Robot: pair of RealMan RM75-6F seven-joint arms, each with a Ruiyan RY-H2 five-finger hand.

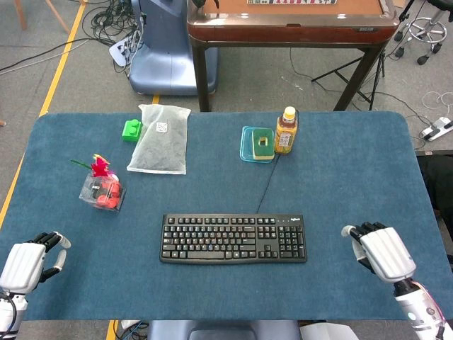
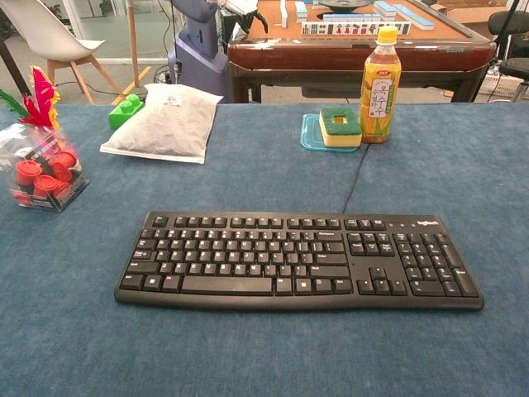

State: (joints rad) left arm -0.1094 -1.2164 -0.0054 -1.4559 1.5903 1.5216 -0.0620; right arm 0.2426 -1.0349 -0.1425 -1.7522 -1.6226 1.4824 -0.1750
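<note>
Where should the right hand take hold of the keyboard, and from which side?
Probably at its right short end, coming in from the right. The black keyboard lies flat and long across the table, cable leaving its back edge, and the right hand hovers just off that end, holding nothing. The low, thin edge suits fingers hooking under and thumb on the bare top strip above the number pad.

The black keyboard (image 1: pixel 234 239) lies flat at the table's near middle, its cable running toward the bottle (image 1: pixel 286 131).
</note>
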